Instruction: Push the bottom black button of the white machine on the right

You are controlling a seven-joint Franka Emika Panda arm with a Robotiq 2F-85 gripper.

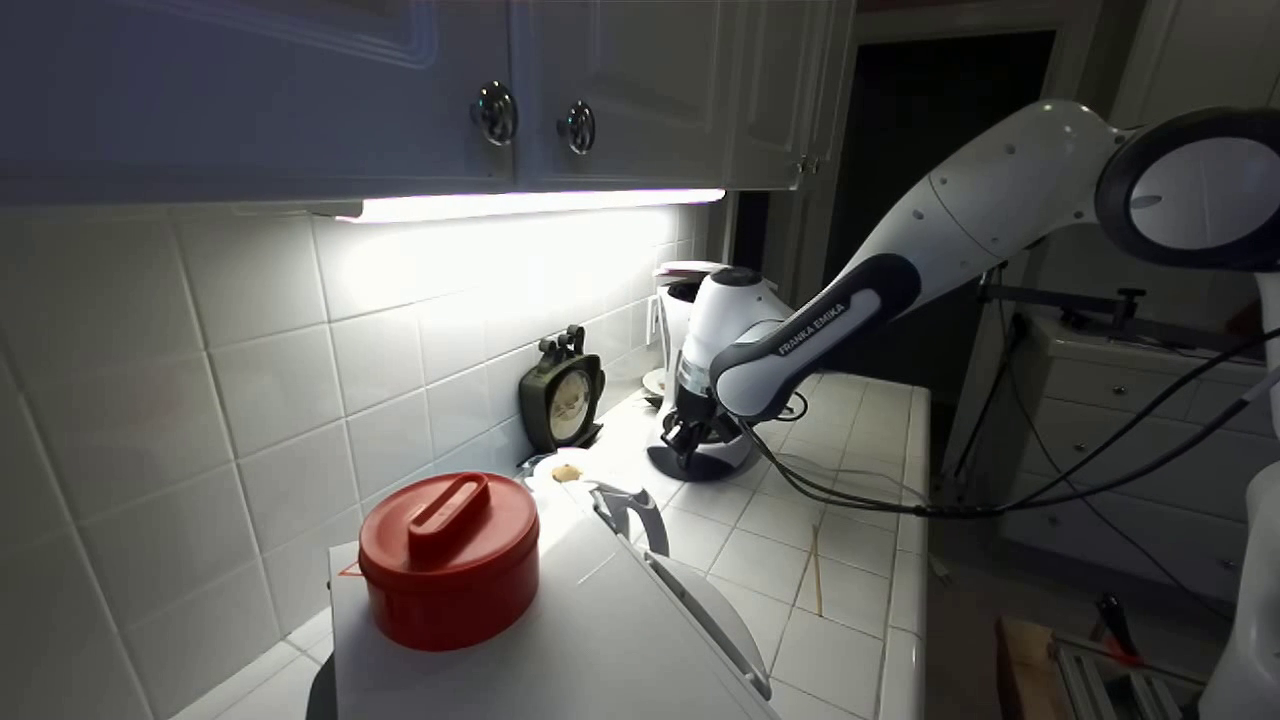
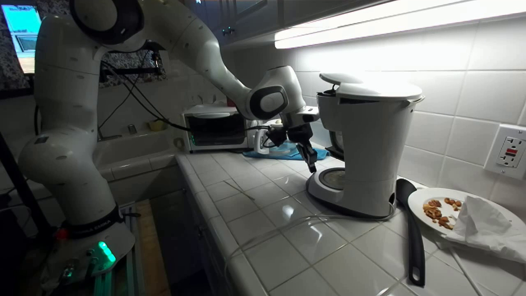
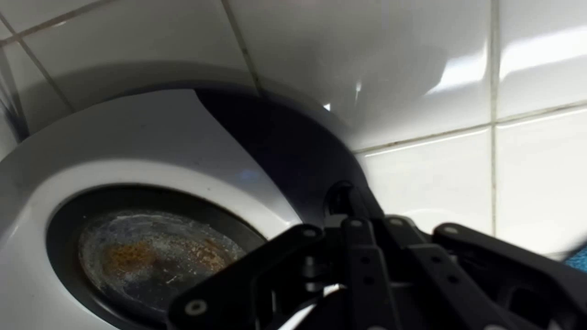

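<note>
My desk [image 2: 283, 255] of square white tiles bears a white plastic drip coffee maker [image 2: 372, 156]; behind it lie a long-handled black utensil [image 2: 415, 242] and a round white plate [image 2: 446, 194], off its front a blue cloth [image 2: 295, 153] and a thin tan stick [image 1: 817, 572].

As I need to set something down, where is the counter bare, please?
Bare tiles lie between the coffee maker and the thin sticks, and between the cord and the black utensil. Crowded: beside the plate and around the pincer.
</note>
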